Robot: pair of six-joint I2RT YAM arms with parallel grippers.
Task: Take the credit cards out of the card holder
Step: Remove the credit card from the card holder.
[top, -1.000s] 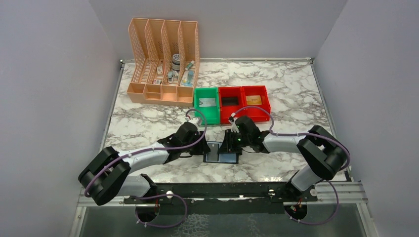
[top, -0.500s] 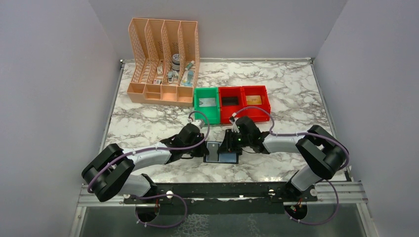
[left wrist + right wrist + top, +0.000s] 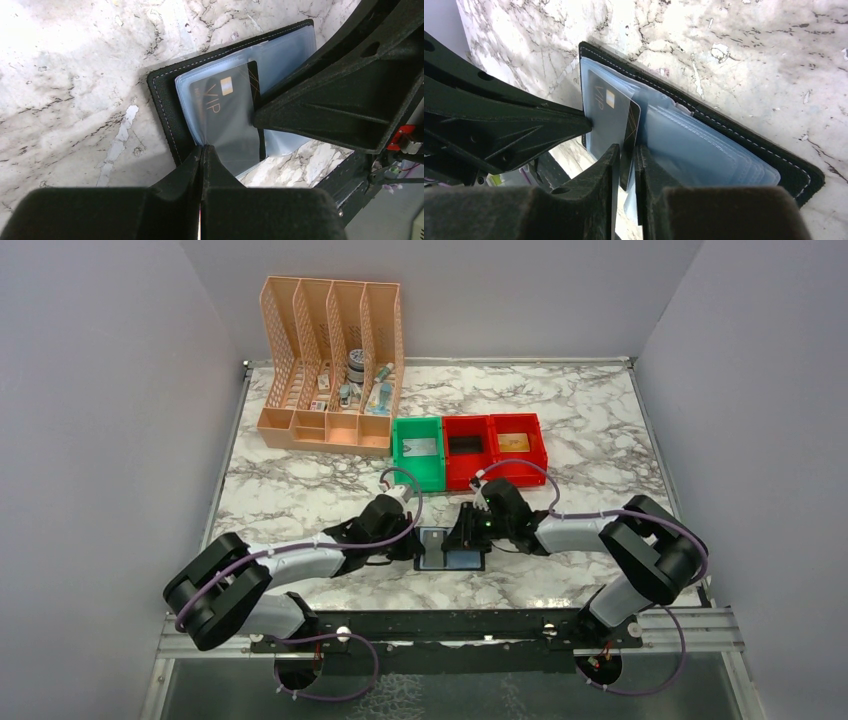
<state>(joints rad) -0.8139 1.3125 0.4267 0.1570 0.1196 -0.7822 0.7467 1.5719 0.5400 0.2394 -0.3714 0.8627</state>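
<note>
Card holder [image 3: 450,548] lying open just in front of the bins [image 3: 467,448], I see my left gripper [image 3: 202,149] fully closed at its clear sleeve [image 3: 285,55] edge, my right gripper [image 3: 626,150] nipping the black VIP card [image 3: 222,112] poking from that sleeve

The card holder [image 3: 167,105] has a matt black stitched cover and glossy clear plastic sleeves [image 3: 704,150]. The marbled table [image 3: 65,75] looks smooth.
</note>
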